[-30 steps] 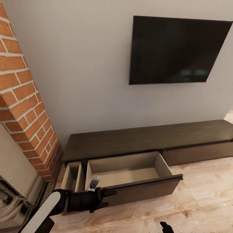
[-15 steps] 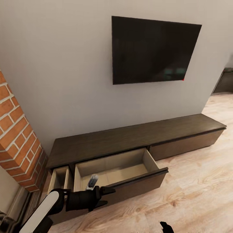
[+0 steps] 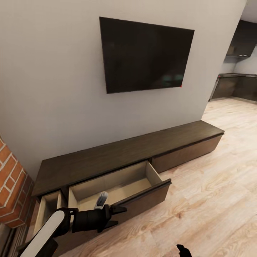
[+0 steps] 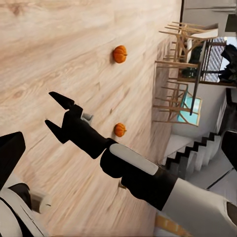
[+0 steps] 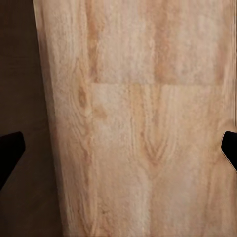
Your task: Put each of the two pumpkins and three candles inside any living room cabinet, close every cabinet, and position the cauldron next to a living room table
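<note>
Left tool (image 3: 119, 216) at the near left of the head view, black fingers spread apart with nothing between them, held just in front of the open drawer (image 3: 117, 187). Right tool (image 4: 59, 113) seen from the left wrist camera: fingers apart, empty, over plank floor (image 3: 214, 200). In the right wrist view the two dark fingertips (image 5: 10, 153) sit at opposite edges, wide apart, above bare floor beside a dark wooden edge.

Cabinet (image 3: 107, 160): long low dark-brown console against the off-white wall. Its wide drawer is pulled out, pale beige inside; the small grey-white thing at its near left corner is part of the left arm's wrist. A narrower drawer (image 3: 48, 208) at the left end is also open. The right-hand front is shut.

Brick fireplace (image 3: 10, 185) at the far left edge. Black TV (image 3: 144, 55) on the wall above the cabinet.

Two pumpkins (image 4: 119, 54) lie on the floor, well apart from each other, in the left wrist view; the second (image 4: 119, 130) is nearer the right arm. Wooden chairs (image 4: 177, 64) beyond them.
</note>
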### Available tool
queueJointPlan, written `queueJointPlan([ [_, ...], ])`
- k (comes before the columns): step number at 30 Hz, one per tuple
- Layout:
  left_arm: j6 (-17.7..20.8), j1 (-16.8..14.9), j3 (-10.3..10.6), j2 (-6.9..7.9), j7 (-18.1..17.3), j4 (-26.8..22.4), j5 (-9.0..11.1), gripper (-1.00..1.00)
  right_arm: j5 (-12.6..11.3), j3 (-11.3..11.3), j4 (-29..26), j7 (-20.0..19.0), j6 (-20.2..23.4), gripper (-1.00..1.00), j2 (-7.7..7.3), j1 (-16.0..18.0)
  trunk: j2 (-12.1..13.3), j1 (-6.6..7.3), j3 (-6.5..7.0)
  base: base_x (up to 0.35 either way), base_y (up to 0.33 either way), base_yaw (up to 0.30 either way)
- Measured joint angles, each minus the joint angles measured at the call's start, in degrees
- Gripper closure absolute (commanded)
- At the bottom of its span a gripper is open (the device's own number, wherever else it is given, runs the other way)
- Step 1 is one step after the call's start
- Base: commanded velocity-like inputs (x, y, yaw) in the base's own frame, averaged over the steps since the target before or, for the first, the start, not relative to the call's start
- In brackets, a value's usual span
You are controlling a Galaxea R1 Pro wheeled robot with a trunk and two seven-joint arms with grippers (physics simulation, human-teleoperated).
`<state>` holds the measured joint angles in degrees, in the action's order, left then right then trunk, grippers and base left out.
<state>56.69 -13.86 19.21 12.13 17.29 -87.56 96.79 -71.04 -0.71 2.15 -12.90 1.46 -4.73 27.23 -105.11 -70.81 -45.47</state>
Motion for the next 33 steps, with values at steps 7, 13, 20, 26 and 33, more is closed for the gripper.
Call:
queueJointPlan([
  [7,0.0,0.0,0.0,0.05,0.0,0.0,0.1,-1.0,0.0,0.0,0.0,0.0,0.1,-1.0,0.0,0.0,0.0,0.0,0.0,0.0,0.0,-0.28],
  [13,0.0,0.0,0.0,0.05,0.0,0.0,0.1,-1.0,0.0,0.0,0.0,0.0,0.2,-1.0,0.01,0.0,0.0,0.0,0.0,0.0,0.0,-0.279],
  [20,0.0,0.0,0.0,0.05,0.0,0.0,0.1,-1.0,0.0,0.0,0.0,0.0,0.2,-1.0,0.0,0.0,0.0,0.0,0.0,0.0,0.0,-0.28],
  [26,0.0,0.0,0.0,0.05,0.0,0.0,0.1,-1.0,0.0,0.0,0.0,0.0,0.1,-1.0,0.03,0.0,0.0,0.0,0.0,0.0,0.0,-0.28],
  [33,0.0,0.0,0.0,0.05,0.0,0.0,0.1,-1.0,0.0,0.0,0.0,0.0,0.1,-1.0,0.0,0.0,0.0,0.0,0.0,0.0,0.0,-0.28],
])
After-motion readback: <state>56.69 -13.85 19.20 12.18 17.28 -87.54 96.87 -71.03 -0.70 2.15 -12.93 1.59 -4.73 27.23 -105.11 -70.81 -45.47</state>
